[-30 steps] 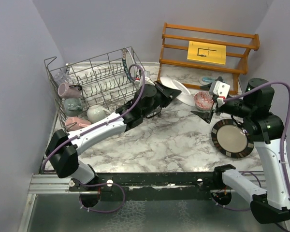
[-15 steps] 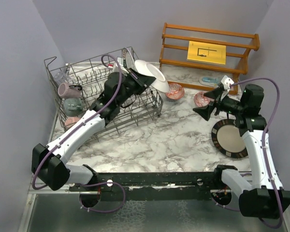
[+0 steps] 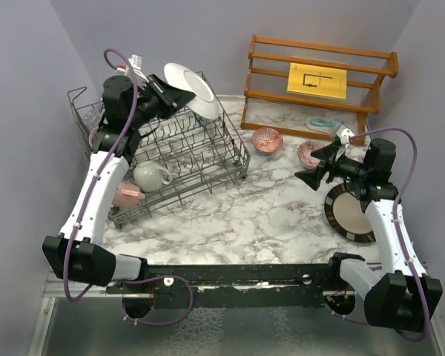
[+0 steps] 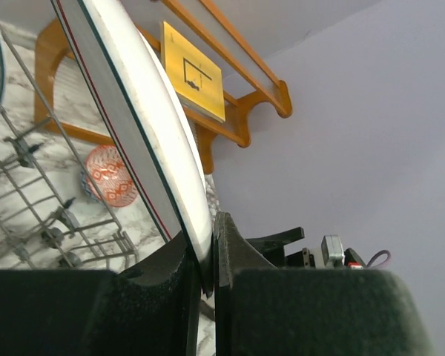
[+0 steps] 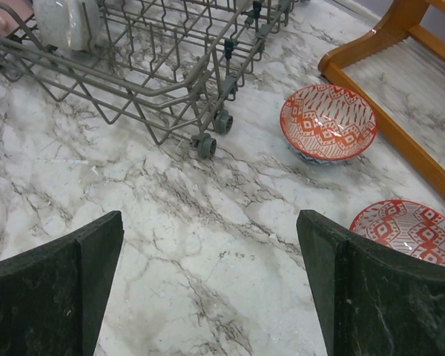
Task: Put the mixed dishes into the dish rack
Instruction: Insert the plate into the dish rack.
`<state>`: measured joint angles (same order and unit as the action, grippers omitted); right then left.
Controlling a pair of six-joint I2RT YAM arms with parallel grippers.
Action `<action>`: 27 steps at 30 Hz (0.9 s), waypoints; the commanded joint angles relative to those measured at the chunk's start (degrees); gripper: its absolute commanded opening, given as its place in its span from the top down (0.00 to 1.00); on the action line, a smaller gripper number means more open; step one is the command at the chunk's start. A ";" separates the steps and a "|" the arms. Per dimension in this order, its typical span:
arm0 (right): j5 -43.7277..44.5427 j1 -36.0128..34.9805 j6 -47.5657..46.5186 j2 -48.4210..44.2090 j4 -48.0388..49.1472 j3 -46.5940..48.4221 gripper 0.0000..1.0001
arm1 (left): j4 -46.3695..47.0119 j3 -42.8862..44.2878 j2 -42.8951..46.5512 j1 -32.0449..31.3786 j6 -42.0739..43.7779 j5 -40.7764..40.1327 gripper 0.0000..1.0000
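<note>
While plate is pinched by rim in left gripper, rack right below, mugs already racked. Right gripper spread wide, empty; bowls just ahead, second plate just behind, not yet loaded.

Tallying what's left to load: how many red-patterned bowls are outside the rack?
2. The first bowl sits on the counter beside the rack's right corner; the second bowl lies farther right, by the wooden shelf's foot. None shows inside the rack; some may be hidden.
</note>
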<state>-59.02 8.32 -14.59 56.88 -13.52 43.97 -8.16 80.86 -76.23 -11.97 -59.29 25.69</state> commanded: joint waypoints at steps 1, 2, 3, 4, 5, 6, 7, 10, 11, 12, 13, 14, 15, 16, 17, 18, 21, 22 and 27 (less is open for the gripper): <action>-0.36 0.21 0.09 0.60 1.90 -0.11 0.00 | -4.73 6.11 -1.62 6.49 6.17 7.95 1.00; -0.31 0.21 0.09 0.74 1.85 -0.11 0.00 | -6.76 7.66 -2.33 7.73 7.49 8.05 1.00; -0.26 0.21 0.01 0.84 1.83 -0.13 0.00 | -8.58 8.81 -3.03 8.83 8.72 7.98 1.00; -0.22 0.21 0.00 0.92 1.82 -0.11 0.00 | -9.76 9.48 -3.77 9.94 9.57 8.12 1.00; -0.14 0.21 0.00 1.07 1.79 -0.15 0.00 | -10.38 9.81 -4.55 11.04 10.04 8.37 1.00; -0.05 0.21 -0.08 1.25 1.75 -0.16 0.00 | -10.91 9.98 -5.38 12.13 10.33 9.01 1.00; 0.03 0.16 -0.09 1.48 1.73 -0.15 0.00 | -11.18 9.97 -6.25 13.51 10.49 9.84 1.00; 0.20 0.21 -0.26 1.90 1.76 -0.24 0.00 | -11.15 9.80 -8.57 15.07 11.31 10.97 1.00; 0.27 0.21 -0.33 2.00 1.74 -0.25 0.00 | -10.78 9.87 -9.31 15.20 11.86 10.93 1.00; 0.37 0.21 -0.35 2.10 1.74 -0.20 0.00 | -10.88 10.22 -10.30 15.15 12.05 10.87 1.00; 0.40 0.21 -0.43 2.18 1.74 -0.24 0.00 | -11.20 10.85 -11.33 15.20 12.27 11.08 1.00; 0.45 0.21 -0.44 2.26 1.74 -0.20 0.00 | -11.55 11.74 -12.44 15.21 12.61 11.23 1.00; 0.48 0.21 -0.49 2.35 1.71 -0.32 0.00 | -11.93 12.66 -13.50 15.22 12.80 11.34 1.00; 0.55 0.21 -0.60 2.38 1.67 -0.31 0.00 | -12.18 13.51 -14.44 15.20 13.06 11.20 1.00; 0.62 0.21 -0.61 2.39 1.66 -0.35 0.00 | -12.41 14.39 -15.29 15.15 13.16 11.03 1.00; 0.70 0.21 -0.66 2.46 1.61 -0.37 0.00 | -12.55 15.08 -16.15 15.19 13.16 10.90 1.00; 0.97 0.21 -0.79 2.52 1.57 -0.31 0.00 | -12.94 17.10 -18.54 15.13 13.02 11.08 1.00; 1.01 0.21 -0.86 2.60 1.50 -0.31 0.00 | -13.00 17.66 -19.26 15.13 12.98 11.25 1.00; 1.02 0.21 -0.97 2.79 1.39 -0.22 0.00 | -15.40 22.43 -23.70 14.96 14.28 11.92 1.00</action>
<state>-58.85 8.32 -14.85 59.27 -13.19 43.97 -24.14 97.76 -97.58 3.25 -47.22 34.81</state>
